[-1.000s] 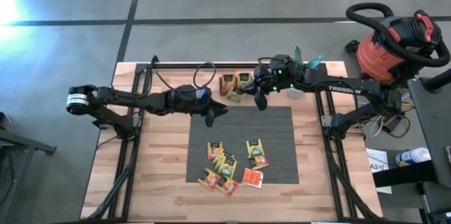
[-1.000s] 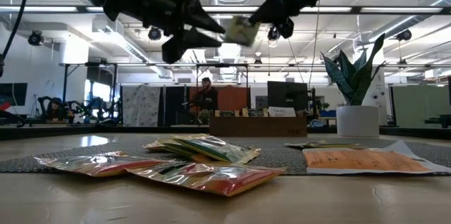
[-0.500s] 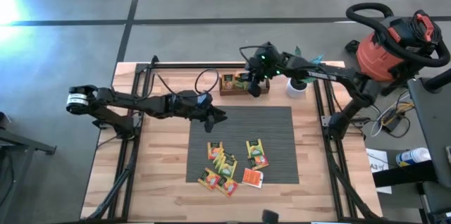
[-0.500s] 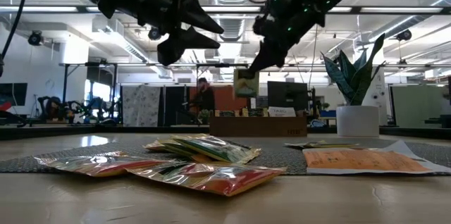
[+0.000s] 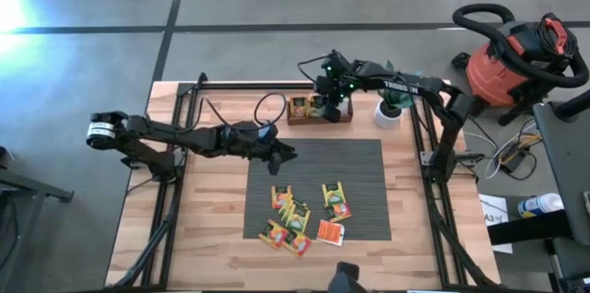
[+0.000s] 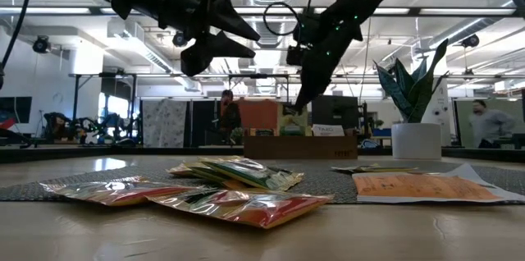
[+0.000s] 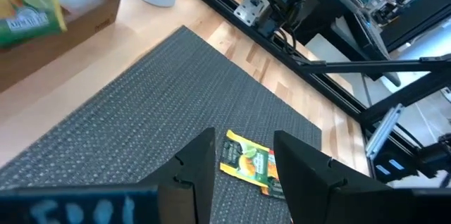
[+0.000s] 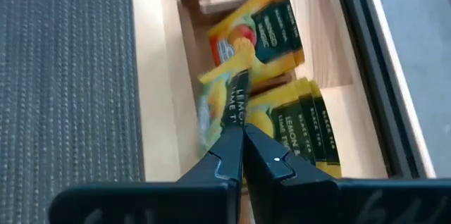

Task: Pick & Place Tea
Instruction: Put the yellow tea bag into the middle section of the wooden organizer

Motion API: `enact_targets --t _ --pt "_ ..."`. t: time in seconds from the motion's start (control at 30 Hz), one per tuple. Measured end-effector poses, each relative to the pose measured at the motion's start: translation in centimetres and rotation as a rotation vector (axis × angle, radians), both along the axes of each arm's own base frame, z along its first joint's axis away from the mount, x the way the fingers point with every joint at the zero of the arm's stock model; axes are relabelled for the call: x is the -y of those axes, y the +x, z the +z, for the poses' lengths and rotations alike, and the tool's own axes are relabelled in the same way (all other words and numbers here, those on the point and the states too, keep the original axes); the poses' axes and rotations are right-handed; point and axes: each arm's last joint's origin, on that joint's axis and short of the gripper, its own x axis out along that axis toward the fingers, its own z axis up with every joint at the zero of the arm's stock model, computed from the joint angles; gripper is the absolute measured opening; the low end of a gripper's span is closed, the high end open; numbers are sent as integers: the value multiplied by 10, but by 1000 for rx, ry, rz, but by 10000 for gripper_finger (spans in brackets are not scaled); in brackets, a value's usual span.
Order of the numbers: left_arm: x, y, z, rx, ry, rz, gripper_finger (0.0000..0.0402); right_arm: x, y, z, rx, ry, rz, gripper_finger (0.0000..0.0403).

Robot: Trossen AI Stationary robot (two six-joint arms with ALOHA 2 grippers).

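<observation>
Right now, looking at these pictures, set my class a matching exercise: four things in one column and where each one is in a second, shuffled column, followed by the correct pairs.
Things
1. right gripper
2. left gripper
3. pile of tea sachets
4. white plant pot

Places
A. lying on the grey ribbed mat
B. over the wooden tray, shut on a yellow tea sachet
C. on the table beside the tray's end
D. above the mat's far edge, fingers open, holding nothing

Pairs: 1-B, 2-D, 3-A, 4-C

The bench (image 5: 212, 210) is pale wood with visible grain. The mat (image 5: 313, 159) is grey, ribbed and matt. The tea sachets (image 6: 238, 199) look like glossy, crinkled foil. The tray (image 8: 190, 83) is smooth brown wood.
</observation>
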Motion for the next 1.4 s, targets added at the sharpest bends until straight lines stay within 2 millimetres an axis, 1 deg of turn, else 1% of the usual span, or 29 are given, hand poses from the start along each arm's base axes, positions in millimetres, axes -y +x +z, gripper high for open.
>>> enact_targets --t 0.1,0.17,0.27,0.43,0.6,0.9,1.03,1.2,1.4 --pt "0 0 0 -1 13 9 138 2 -2 -8 -28 -1 -9 8" --pt "-1 0 -1 -8 16 17 138 3 -2 -8 -39 -26 -20 8" --pt "-1 0 -1 -10 17 20 138 4 -4 -4 -37 -40 -23 8" --pt "-1 0 -1 -14 17 21 138 9 -2 8 -3 -83 -6 8" --pt "-1 -1 -1 -15 17 24 138 12 -4 10 -5 -93 1 8" --pt "-1 -1 -2 -18 23 39 138 8 -11 -1 -73 -45 13 9" --pt "-2 -3 -8 -33 23 50 138 6 -13 -6 -75 -18 24 9" --pt "-1 -5 -13 -49 -4 59 138 4 -13 -19 -95 13 36 9" --pt "-1 -6 -14 -47 -5 60 138 4 -11 -19 -71 -1 38 9"
